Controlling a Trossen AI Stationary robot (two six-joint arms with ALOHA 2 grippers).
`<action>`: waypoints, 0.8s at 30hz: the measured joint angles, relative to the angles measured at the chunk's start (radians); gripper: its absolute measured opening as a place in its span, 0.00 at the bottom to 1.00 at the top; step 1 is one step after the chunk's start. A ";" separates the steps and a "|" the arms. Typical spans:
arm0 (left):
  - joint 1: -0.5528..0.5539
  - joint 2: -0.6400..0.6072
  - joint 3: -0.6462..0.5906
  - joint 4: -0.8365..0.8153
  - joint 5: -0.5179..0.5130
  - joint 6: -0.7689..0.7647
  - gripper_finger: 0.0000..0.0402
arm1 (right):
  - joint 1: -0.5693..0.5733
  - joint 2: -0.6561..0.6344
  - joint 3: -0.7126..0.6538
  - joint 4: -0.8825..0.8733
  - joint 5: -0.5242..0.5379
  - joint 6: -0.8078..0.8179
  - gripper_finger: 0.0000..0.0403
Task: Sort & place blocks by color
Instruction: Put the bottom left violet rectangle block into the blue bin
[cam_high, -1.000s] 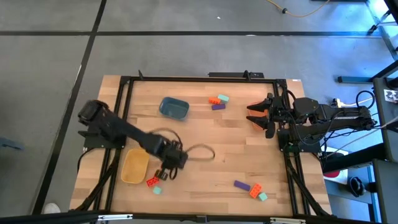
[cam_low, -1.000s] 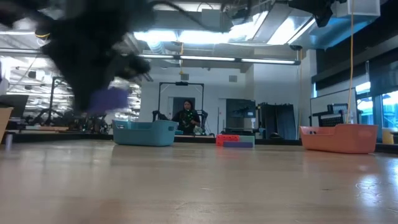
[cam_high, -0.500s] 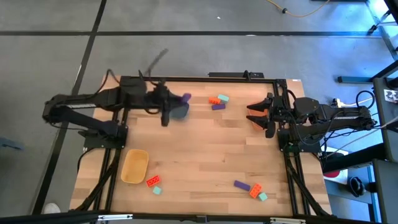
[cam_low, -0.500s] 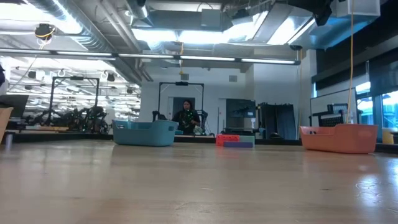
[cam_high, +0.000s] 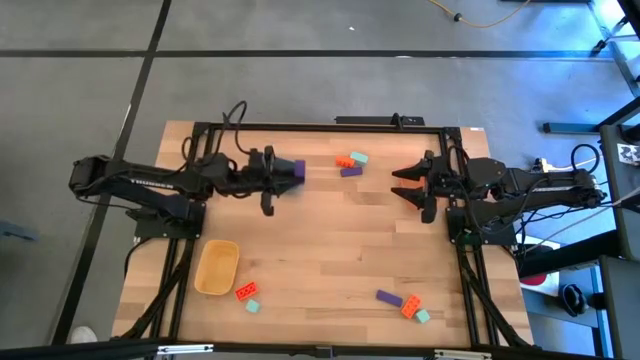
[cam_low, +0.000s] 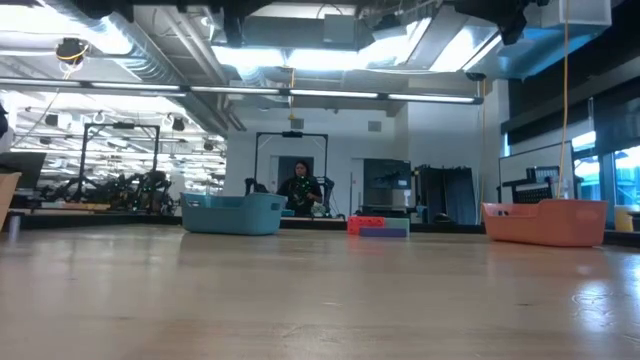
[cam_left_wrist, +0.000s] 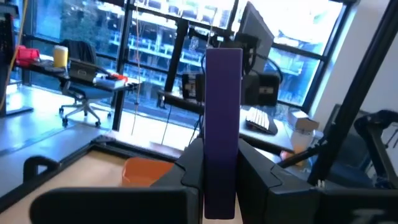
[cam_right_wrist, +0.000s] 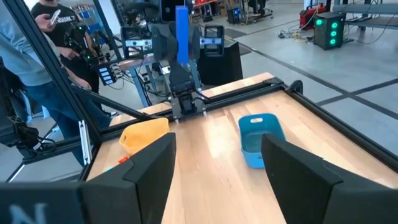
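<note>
Purple block (cam_left_wrist: 222, 130) sits clamped in the left pincer (cam_high: 283, 170) — hiding the blue tub (cam_right_wrist: 258, 138) overhead — right pincer (cam_high: 408, 184) open, empty.

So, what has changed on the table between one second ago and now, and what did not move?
The left gripper, shut on a purple block, swung from beside the yellow tub at the near edge across to the far side, above the blue tub. The block stayed in its grip. The right gripper waits open at its side; both tubs and the loose blocks kept their places.
</note>
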 joint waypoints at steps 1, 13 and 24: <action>0.001 0.000 0.000 -0.002 0.001 0.000 0.11 | 0.000 0.000 0.000 -0.001 0.000 0.000 0.59; 0.005 -0.001 0.001 -0.026 0.003 0.000 0.11 | 0.000 0.000 0.000 0.002 0.000 -0.001 0.59; 0.334 0.110 0.488 -1.111 0.053 0.168 0.11 | 0.000 0.000 0.000 0.002 0.000 0.004 0.59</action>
